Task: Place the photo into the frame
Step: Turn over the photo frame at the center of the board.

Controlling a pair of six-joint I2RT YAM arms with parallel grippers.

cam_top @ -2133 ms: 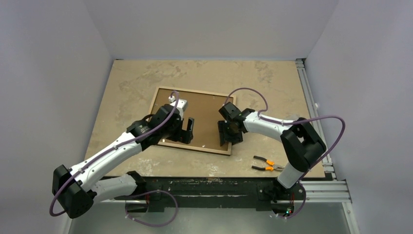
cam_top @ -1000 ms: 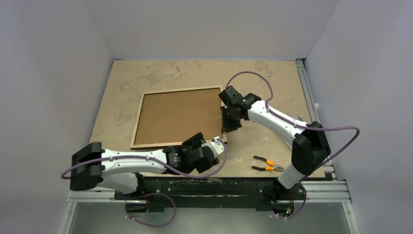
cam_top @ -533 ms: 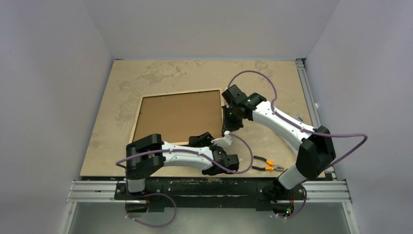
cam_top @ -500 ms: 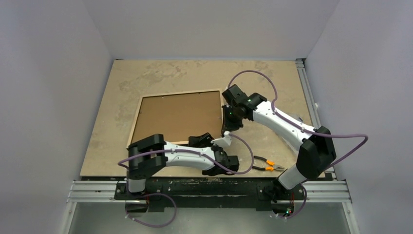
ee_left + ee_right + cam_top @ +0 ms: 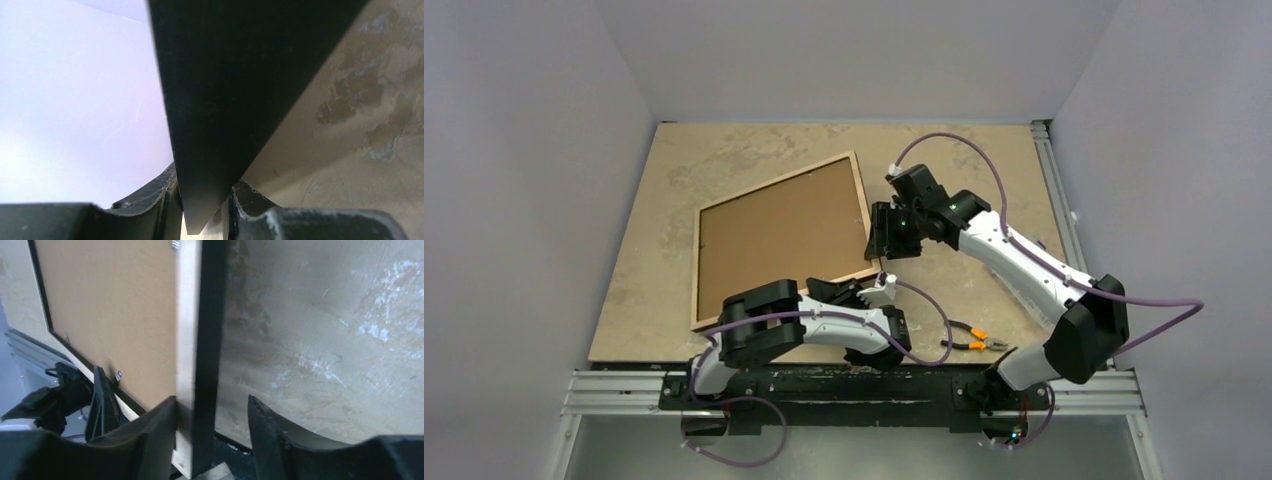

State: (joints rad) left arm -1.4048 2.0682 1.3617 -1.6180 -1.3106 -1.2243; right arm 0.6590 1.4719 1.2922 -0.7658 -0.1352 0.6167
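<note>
The frame is held back-up and skewed, its right side raised off the table, light wood rails around a brown backing board. My left gripper holds its near right corner. In the left wrist view the black rail sits pinched between both fingers of that gripper. My right gripper straddles the frame's right rail. This gripper is open, with its left finger against the wood side and its right finger standing clear. The photo is out of view.
Orange-handled pliers lie on the table near the front right, close to my left wrist. Metal rails run along the table's right edge. The backing board carries small metal tabs.
My left gripper has closed on the frame's near right corner. My right gripper has opened around the right rail. The frame has turned counter-clockwise, its right side farther back.
</note>
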